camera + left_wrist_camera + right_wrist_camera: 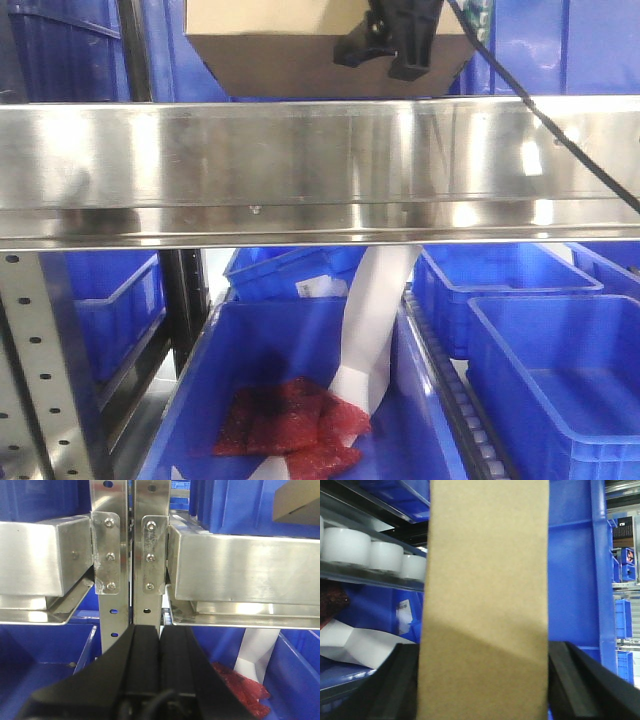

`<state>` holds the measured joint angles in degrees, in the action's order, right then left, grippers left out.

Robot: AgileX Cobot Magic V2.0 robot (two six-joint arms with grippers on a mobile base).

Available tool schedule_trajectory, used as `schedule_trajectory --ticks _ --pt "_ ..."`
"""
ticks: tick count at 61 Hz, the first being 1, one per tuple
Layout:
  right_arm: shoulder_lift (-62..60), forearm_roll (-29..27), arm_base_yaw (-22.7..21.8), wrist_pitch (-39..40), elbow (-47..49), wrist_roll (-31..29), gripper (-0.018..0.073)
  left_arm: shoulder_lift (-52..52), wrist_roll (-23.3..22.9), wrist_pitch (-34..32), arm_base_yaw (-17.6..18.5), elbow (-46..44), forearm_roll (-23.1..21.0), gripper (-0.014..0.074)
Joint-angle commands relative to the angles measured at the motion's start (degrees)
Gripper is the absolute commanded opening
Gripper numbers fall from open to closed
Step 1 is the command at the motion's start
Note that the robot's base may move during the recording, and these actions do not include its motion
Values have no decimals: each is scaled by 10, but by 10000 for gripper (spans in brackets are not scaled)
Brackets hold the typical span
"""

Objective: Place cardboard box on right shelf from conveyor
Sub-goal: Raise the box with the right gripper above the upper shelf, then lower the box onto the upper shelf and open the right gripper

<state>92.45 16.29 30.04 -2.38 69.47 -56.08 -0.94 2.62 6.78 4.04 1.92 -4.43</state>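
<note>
Currently we have the cardboard box (270,40) clamped in the right gripper (395,45), both fingers pressed to its sides in the right wrist view, held just above the right shelf's (320,165) shiny front beam at 12 o'clock of the front view. Our left gripper (159,650) is clenched on nothing, parked facing the perforated upright (152,555). Risks as we judge them: the box bottom sits close to the beam, so pushing in low could snag the edge and twist it in the fingers. Letting go early could tip it into the blue bin (300,400) below. The cable (560,135) at 2 o'clock might drag on the beam.
</note>
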Motion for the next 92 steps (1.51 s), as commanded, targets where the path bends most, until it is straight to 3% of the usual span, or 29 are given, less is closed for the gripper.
schedule_trajectory --ticks 1,21,33,47,57,64,69,76,92 --pt "-28 6 1 72 23 -2 643 -3 0 -49 0 3 -3 -115" --pt "-38 6 2 50 20 -2 634 -3 0 -49 0 3 -3 -116" --pt "-81 -1 2 -19 17 -2 634 -3 0 -49 0 3 -3 -116" --pt "-139 -3 2 -39 -21 -2 634 -3 0 -49 0 3 -3 -116" --pt "-158 -44 2 -40 -36 44 629 -3 0 -49 0 3 -3 -116" --pt "-169 -80 2 -37 -36 90 515 -3 0 -49 0 3 -3 -116" --pt "-176 -112 1 -37 -36 130 356 -3 0 -49 0 3 -3 -116" --pt "-178 -171 1 -38 -36 198 43 -3 0 -49 0 3 -3 -116" --pt "-211 -305 -3 -45 -36 298 52 -3 0 -49 0 3 -3 -116"
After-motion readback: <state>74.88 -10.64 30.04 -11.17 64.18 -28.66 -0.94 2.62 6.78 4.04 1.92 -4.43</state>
